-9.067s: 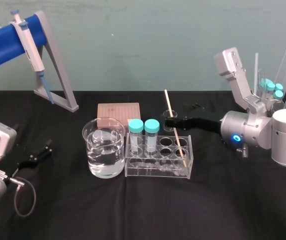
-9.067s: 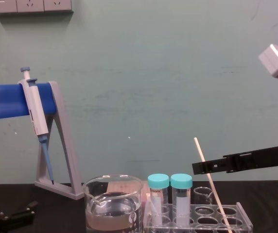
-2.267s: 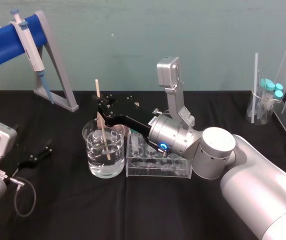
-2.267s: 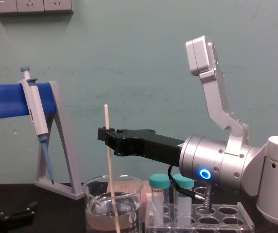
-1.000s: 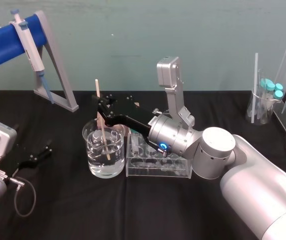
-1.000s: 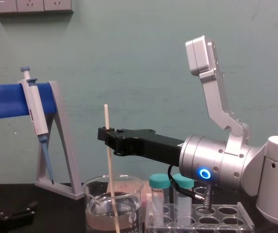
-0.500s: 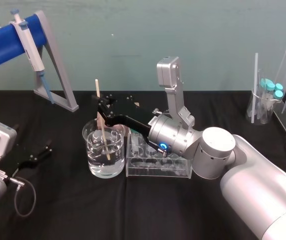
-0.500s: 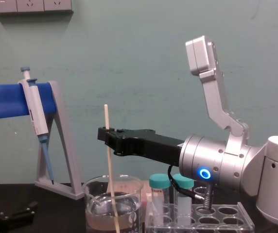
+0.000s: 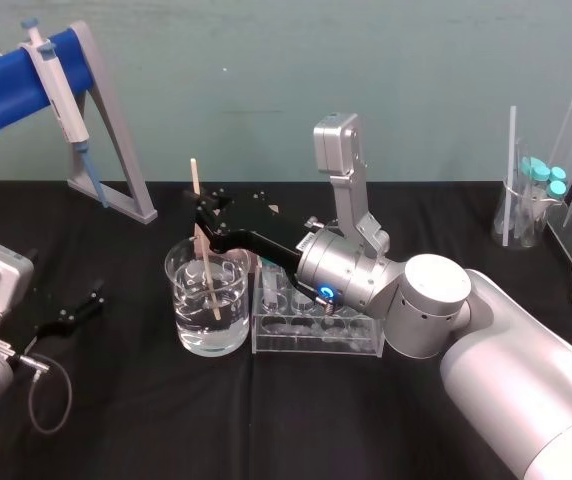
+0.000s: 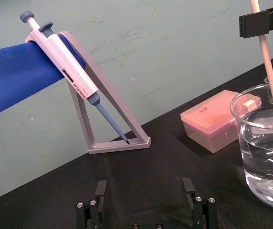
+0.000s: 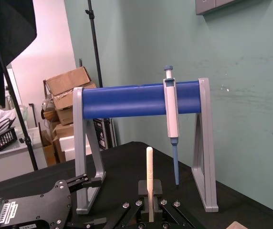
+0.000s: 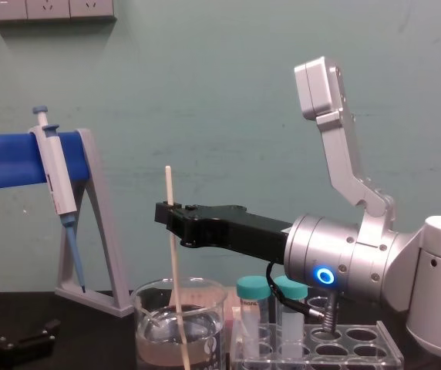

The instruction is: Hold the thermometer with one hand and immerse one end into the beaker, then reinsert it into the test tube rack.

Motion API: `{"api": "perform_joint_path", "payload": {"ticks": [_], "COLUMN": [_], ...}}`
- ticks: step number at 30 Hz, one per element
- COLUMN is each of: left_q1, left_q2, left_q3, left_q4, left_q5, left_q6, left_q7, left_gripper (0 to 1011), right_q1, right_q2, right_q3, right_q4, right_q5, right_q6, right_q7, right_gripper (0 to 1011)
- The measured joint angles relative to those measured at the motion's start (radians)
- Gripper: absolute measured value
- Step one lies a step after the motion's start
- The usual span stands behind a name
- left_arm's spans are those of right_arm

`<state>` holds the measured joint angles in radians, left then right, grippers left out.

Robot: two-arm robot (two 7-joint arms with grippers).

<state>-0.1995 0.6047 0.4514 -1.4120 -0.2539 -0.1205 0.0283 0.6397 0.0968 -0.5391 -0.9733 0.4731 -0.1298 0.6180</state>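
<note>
Nine seconds back the thermometer (image 9: 208, 275) leaned in the right end of the test tube rack (image 9: 316, 342). Now it stands nearly upright in the beaker (image 9: 177, 300), carried there by the right gripper (image 9: 202, 212). Over the last couple of seconds nothing has shifted that I can see.

The right jaws are closed on the rod's upper part, with a short length standing clear above them. The left gripper (image 9: 74, 312) lies parked near the desk's left edge, its jaws spread wide and holding nothing.

As I judge it, the dip is done or in its final hold. Lifting the rod out, carrying it across to the rack and lowering it into a hole are all left to do.

The beaker sits about mid-desk, just beside the rack's left end, and is filled to something over half with clear water. The thermometer's lower end is under the surface. Whether it touches the bottom I cannot tell.

The rack holds two teal-capped tubes (image 12: 251, 317) in its left holes. The holes toward its right end look empty, so there is room for the return, though the arm hides part of the rack from above.
</note>
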Motion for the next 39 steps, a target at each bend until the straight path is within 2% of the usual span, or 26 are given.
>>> {"api": "perform_joint_path", "payload": {"ticks": [39], "left_q1": [0.0], "left_q2": [0.0], "left_q3": [0.0], "left_q4": [0.0], "left_q5": [0.0], "left_q6": [0.0], "left_q7": [0.0], "left_gripper": [1004], "right_q1": [0.0], "right_q2": [0.0], "right_q3": [0.0], "right_q4": [0.0], "right_q5": [0.0], "right_q6": [0.0], "right_q7": [0.0], "right_gripper": [48]}}
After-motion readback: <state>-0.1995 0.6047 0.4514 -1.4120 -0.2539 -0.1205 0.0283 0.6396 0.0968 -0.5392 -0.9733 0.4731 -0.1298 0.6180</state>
